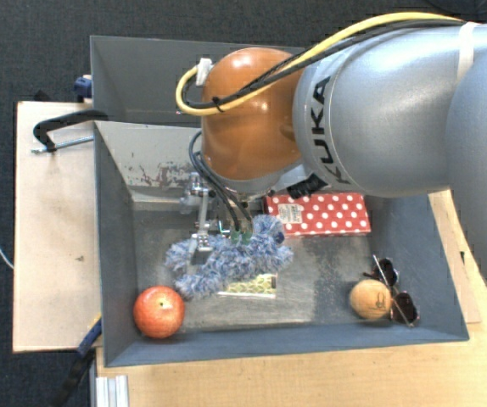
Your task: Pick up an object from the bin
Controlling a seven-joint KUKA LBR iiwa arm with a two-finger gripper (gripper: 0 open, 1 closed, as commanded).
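My gripper (201, 242) hangs low in the middle of the bin, its metal fingers reaching down onto the left part of a fluffy blue-grey chenille duster head (231, 257). Whether the fingers close on the fluffy fabric is hidden by the pile. A small flat packet with a yellowish-green print (250, 287) lies just below the duster. Behind the gripper to the right lies a red box with white dots and a white label (324, 214).
A red apple (159, 311) sits in the front left corner. At the front right lie a tan round ball (370, 298) and dark sunglasses (396, 293). The orange wrist cover and the big grey arm hang over the bin's back right.
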